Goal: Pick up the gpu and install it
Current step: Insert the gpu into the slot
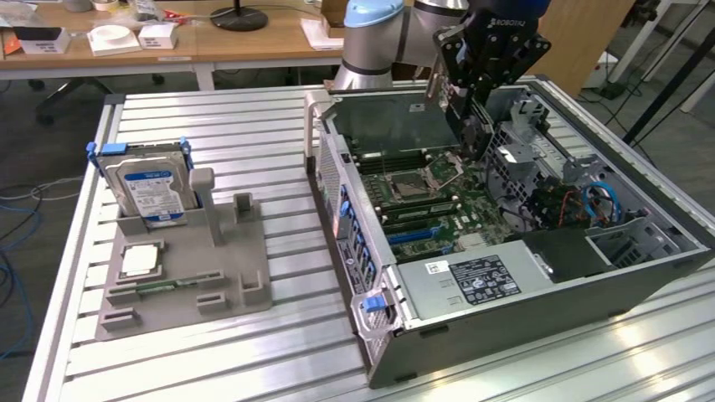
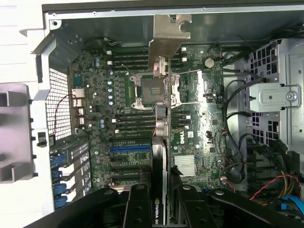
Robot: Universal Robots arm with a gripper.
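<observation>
Clamping the gpu [image 2: 160, 142] edge-down, the gripper [image 2: 160, 194] hangs it over the motherboard [image 2: 204, 109], apparently so its lower edge faces the expansion slots [image 2: 130, 148]

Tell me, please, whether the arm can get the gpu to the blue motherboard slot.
Probably yes: the jaws hold the gpu over the open case, and nothing covers the blue slot.
</observation>
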